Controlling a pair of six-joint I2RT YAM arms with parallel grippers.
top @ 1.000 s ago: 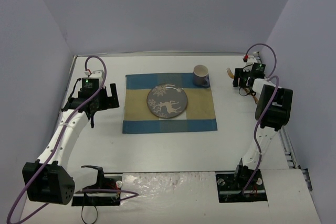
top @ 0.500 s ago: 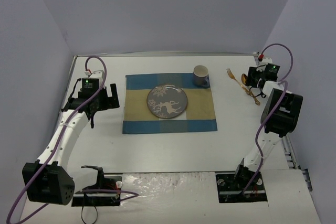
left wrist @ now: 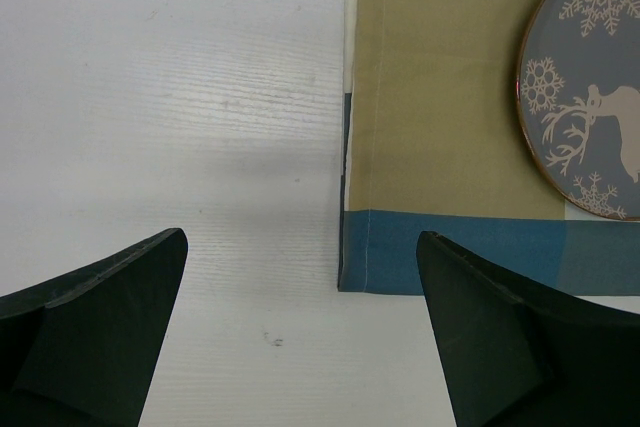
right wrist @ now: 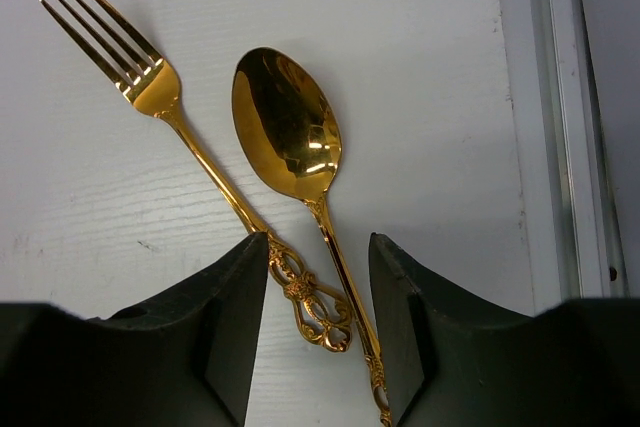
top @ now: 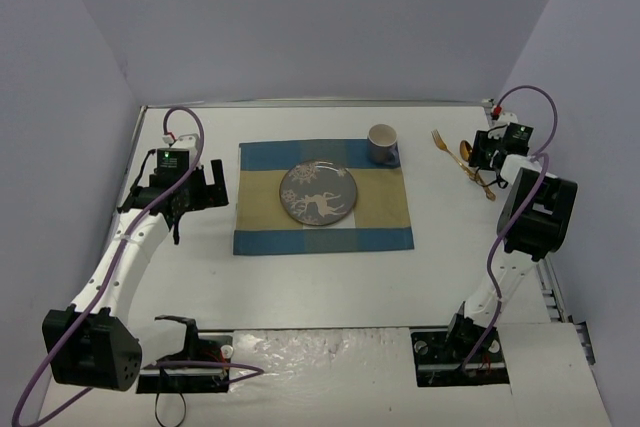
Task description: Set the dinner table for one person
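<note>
Fingers of the right gripper [right wrist: 318,247] sit apart, with the handles of a gold fork [right wrist: 200,152] and spoon [right wrist: 285,122] between them, near the metal rim [right wrist: 560,97] of the dinner table [right wrist: 430,47]. The left gripper [left wrist: 300,247] gapes wide over bare white table at the placemat [left wrist: 430,97] corner.

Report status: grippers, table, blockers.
Left gripper open, over placemat corner. Right gripper open, straddling fork and spoon handles, nothing gripped. Dinner table: plate, mug on placemat. Nothing in the way.
</note>
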